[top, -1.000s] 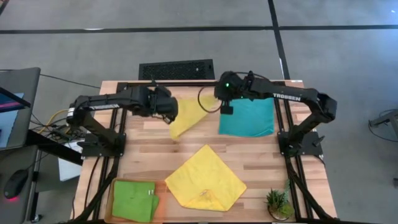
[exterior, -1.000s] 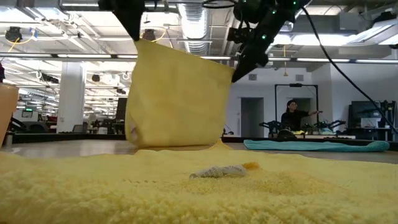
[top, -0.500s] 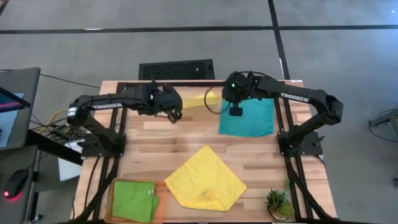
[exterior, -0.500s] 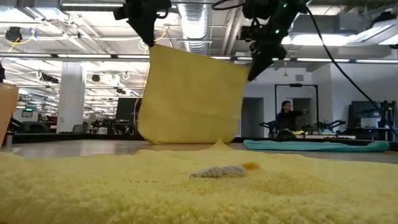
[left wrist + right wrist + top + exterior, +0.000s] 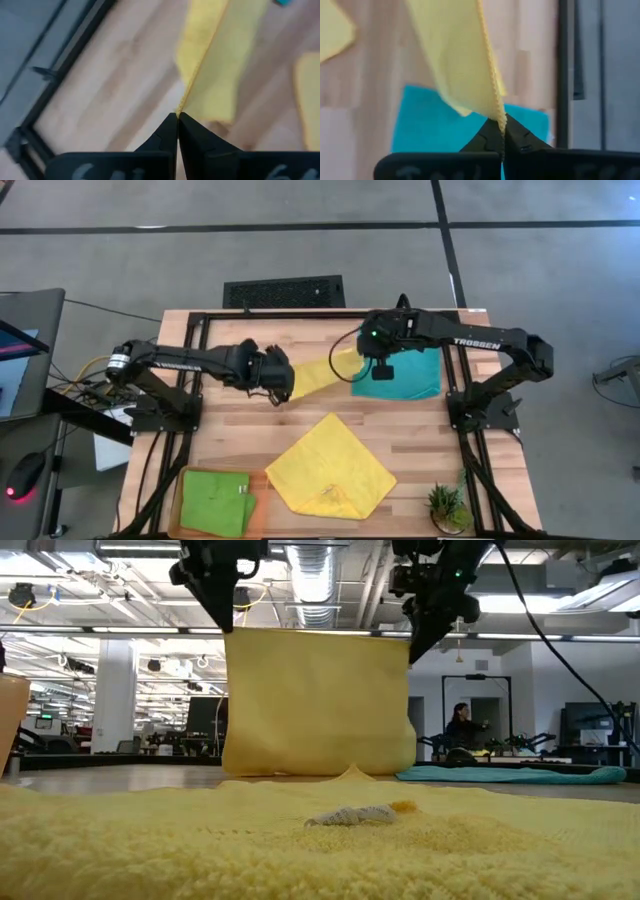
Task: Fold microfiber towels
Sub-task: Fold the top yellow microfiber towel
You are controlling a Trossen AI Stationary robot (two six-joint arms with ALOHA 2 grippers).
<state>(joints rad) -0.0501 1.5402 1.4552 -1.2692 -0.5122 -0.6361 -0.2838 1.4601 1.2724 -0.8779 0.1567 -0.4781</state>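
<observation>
Since the earlier frame the left claw (image 5: pixel 281 385) has swung nearer the middle of the surface (image 5: pixel 240 415) and the right claw (image 5: pixel 357 364) has drifted a little right, so the raised yellow towel (image 5: pixel 318 700) now hangs nearly square between them, its top edge close to level where it sloped before. Each claw is pinched shut on an upper corner of that towel; the wrist views show the hem caught right at the fingertips. The lower edge appears to meet the surface, though the near towel hides the contact.

To fold well from here, both claws should travel together at matched height, keeping the top edge taut, and lay the cloth down so the hanging half settles flat before the held edge is carried over onto it. Uneven speed would likely skew the fold.

The teal towel (image 5: pixel 412 372) lies flat just beyond the right claw, a second yellow towel (image 5: pixel 330 465) lies spread at the near middle, and the lime green towel (image 5: pixel 214 500) sits folded on the orange tray (image 5: pixel 181 480).
</observation>
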